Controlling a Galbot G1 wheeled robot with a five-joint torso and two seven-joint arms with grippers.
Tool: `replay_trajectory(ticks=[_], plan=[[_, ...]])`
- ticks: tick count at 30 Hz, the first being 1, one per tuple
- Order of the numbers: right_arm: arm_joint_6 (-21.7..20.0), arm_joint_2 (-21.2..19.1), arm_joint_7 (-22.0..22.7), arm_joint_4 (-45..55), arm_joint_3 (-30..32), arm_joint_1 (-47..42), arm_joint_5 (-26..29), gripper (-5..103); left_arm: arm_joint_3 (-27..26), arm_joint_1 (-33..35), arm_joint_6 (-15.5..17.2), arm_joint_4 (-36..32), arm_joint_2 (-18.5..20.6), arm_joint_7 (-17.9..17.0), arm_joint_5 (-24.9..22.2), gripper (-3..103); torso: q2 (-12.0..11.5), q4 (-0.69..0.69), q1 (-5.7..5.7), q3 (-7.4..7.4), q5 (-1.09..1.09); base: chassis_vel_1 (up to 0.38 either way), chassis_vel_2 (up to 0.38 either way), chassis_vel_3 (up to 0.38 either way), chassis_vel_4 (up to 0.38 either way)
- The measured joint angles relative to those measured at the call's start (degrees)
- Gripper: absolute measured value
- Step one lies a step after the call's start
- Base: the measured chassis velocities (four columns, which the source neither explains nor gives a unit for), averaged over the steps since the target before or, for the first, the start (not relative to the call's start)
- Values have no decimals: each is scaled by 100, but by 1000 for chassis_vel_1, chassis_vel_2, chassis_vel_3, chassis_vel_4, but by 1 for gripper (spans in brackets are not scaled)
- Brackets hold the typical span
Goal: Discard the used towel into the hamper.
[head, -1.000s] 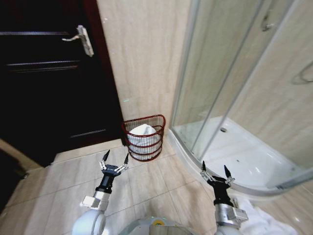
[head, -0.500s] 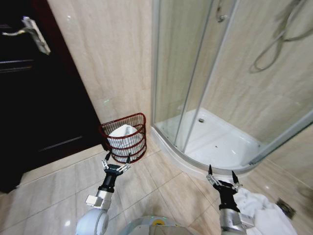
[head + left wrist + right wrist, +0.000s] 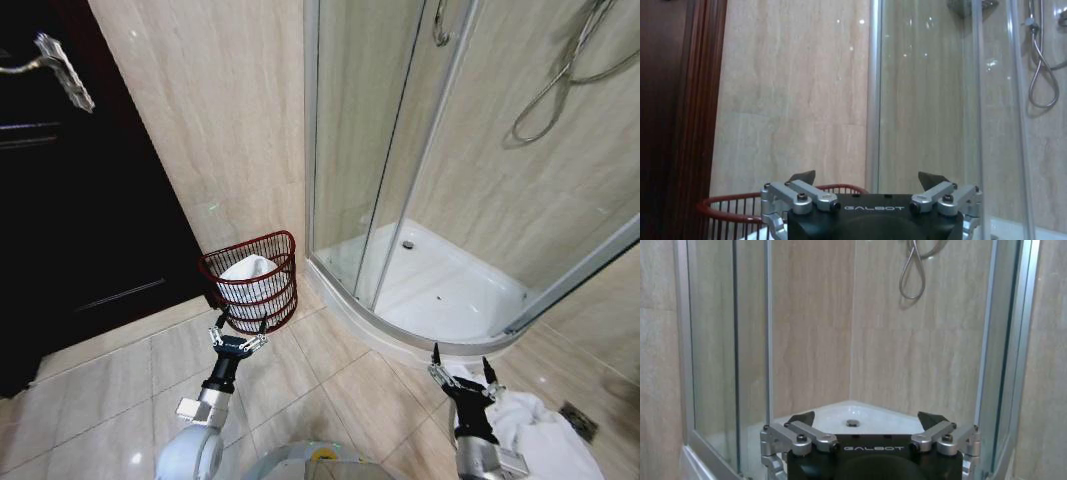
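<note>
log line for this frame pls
left claw: open, empty, raised near hamper | right claw: open, empty, above white towel on floor | hamper: white cloth inside, by shower enclosure

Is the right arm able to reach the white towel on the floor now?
Probably yes: the white towel lies on the tiled floor just beside the right gripper, jaws open, nothing between them.

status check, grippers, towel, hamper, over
Left gripper open, empty, near hamper. Right gripper open, empty, above white towel on floor. Hamper already holds white cloth. Nothing blocking.
</note>
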Motion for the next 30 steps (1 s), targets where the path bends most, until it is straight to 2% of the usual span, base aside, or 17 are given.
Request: replay_trajectory(ticks=[18, 30], plan=[[-16, 2, 20, -103, -63, 42, -42, 100, -142, 86, -202, 117, 45, 75, -84, 100, 23, 0, -1, 16, 0, -20, -87, 17, 87], [157, -13, 195, -131, -284, -49, -163, 100, -195, 204, -376, 133, 80, 146, -112, 100, 30, 0, -1, 21, 1, -29, -121, 32, 129]])
